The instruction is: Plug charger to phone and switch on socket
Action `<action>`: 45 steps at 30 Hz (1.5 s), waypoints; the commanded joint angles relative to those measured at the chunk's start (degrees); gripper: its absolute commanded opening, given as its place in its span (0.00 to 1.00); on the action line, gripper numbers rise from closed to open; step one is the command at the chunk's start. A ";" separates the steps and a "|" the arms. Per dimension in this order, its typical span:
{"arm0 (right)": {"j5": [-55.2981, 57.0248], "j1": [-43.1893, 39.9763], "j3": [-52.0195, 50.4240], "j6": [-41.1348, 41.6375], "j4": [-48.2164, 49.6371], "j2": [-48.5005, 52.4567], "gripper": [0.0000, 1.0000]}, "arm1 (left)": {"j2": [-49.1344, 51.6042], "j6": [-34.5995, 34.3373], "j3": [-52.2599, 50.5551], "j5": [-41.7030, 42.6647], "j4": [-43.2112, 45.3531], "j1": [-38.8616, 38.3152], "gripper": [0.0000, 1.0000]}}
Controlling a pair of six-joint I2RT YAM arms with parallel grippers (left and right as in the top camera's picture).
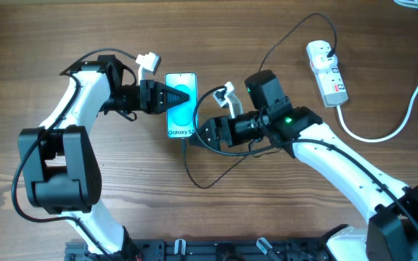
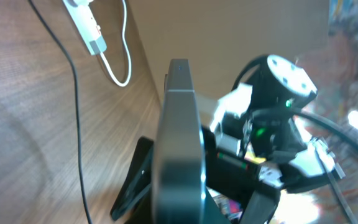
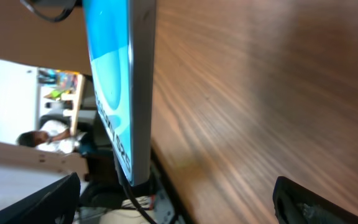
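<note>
Two-handed: clamped phone (image 1: 181, 105) in left gripper (image 1: 182, 96), spread right gripper (image 1: 200, 135) wide, empty. Looked plugged into charger (image 1: 281, 40), step one; called next for pressing socket (image 1: 326, 72) switch.

Your work surface is a brown wood-grain table (image 1: 216, 217). Toward its far right lies the white socket (image 1: 326, 72), with a thick white cord (image 1: 372, 138) looping beside it. The black charger cable (image 1: 289, 33) trails from the socket across the wood.
</note>
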 commanded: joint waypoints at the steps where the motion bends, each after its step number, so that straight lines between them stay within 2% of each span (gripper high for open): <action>1: -6.12 2.69 0.59 3.89 1.90 0.33 0.96 | -0.55 -12.41 -0.15 3.87 0.39 0.09 0.04; 5: -6.25 5.92 0.59 13.31 7.80 0.33 0.85 | -0.55 -19.39 -0.15 3.85 0.37 0.07 0.04; 10: -6.25 6.58 0.59 21.09 14.32 0.33 0.63 | -0.55 -20.13 -0.15 3.85 0.35 0.22 0.04; 12: -6.27 6.58 0.59 21.86 14.23 0.33 0.57 | -0.55 -20.83 -0.15 3.85 0.39 0.50 0.04; 18: -6.29 7.45 0.59 23.08 13.75 0.33 0.33 | -0.52 -20.81 -0.15 3.85 0.42 2.78 0.04; 27: -4.96 8.17 0.59 23.82 14.05 0.33 0.29 | -0.55 -20.76 -0.15 3.85 0.63 3.30 0.04; 30: -4.96 8.17 0.59 23.82 14.23 0.33 0.20 | -0.52 -20.76 -0.15 3.85 0.61 3.30 0.04; 35: -3.19 8.17 0.59 23.82 14.49 0.33 0.17 | -0.55 -20.74 -0.15 3.85 0.59 3.17 0.04; 36: -2.73 8.17 0.59 23.85 14.49 0.33 0.13 | -0.55 -20.74 -0.15 3.82 0.61 3.17 0.04; 37: -2.25 8.17 0.59 23.82 14.51 0.33 0.04 | -0.55 -20.74 -0.15 3.72 0.59 3.19 0.04; 45: -1.57 8.17 0.59 20.63 16.59 0.33 0.04 | -0.55 -19.15 -0.15 3.48 0.35 3.13 0.04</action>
